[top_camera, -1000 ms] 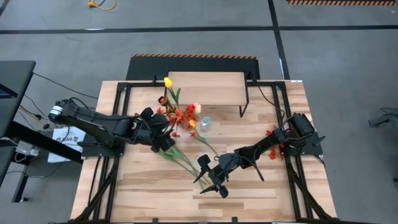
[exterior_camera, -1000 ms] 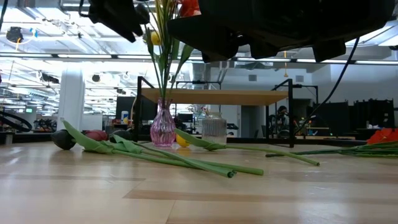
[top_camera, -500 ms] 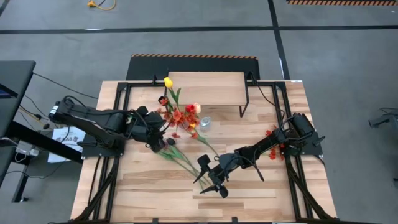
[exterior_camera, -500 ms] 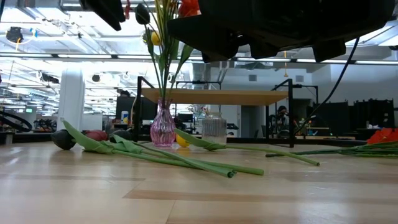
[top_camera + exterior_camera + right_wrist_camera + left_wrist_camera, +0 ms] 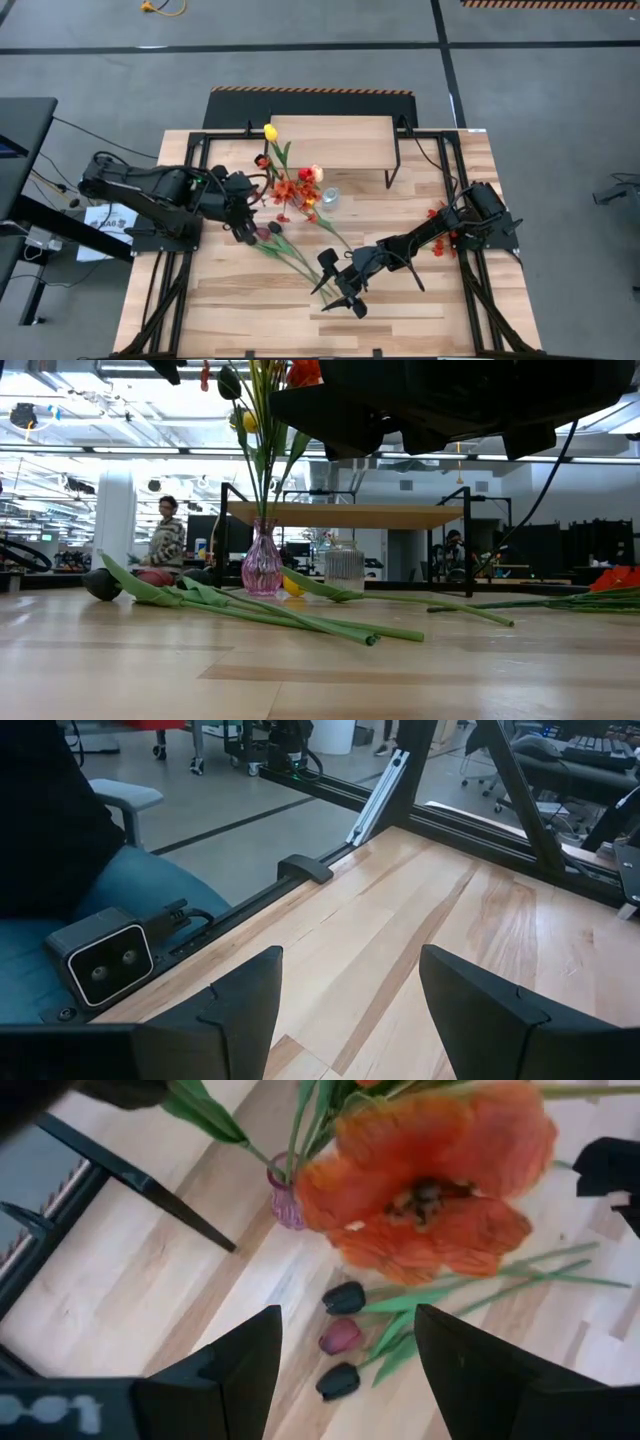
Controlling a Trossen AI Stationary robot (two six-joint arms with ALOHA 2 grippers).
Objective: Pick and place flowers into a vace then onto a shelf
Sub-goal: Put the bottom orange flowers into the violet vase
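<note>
Risk: the left gripper point(image 5: 243, 205) hangs just beside the bouquet, so a careless sweep could catch a bloom and tip the narrow pink vase point(image 5: 262, 565). Its jaws stand open and hold nothing. The vase stands in front of the shelf point(image 5: 331, 143), not on it; several tulips point(image 5: 270, 612) lie loose on the table. The right gripper point(image 5: 340, 285), open and empty, waits above the table's front, near the stem ends
</note>
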